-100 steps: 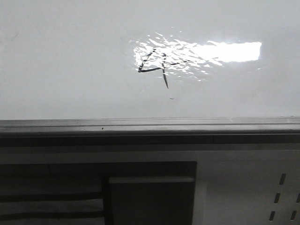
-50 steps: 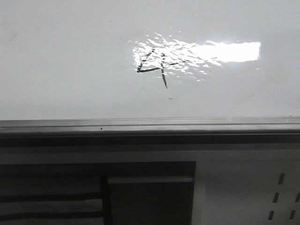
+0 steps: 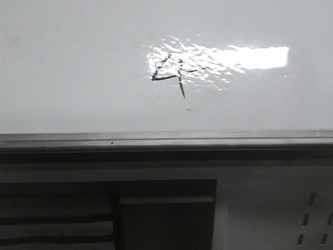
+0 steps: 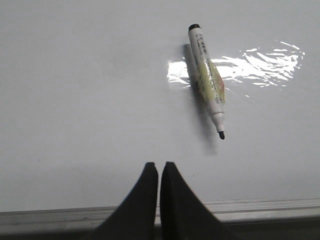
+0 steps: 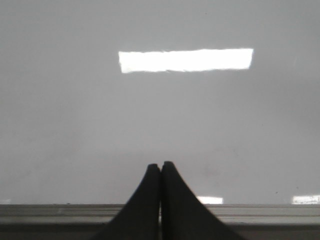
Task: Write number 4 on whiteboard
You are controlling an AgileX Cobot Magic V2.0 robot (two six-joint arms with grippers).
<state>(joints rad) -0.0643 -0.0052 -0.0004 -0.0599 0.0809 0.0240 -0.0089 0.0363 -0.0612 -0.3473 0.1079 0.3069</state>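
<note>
The 4 (image 3: pixel 169 75) stood drawn on the whiteboard (image 3: pixel 73 67), at the 9 o'clock end of the glare (image 3: pixel 255 57). The marker (image 4: pixel 207 80) lay flat and uncapped on the board, tip toward 5 o'clock in my left wrist view, apart from my fingers; I judged writing complete. My left end effector (image 4: pixel 159 172) was pressed together, holding nothing. My right end effector (image 5: pixel 160 172) was likewise pressed together, parked above the edge rail (image 5: pixel 250 212).
</note>
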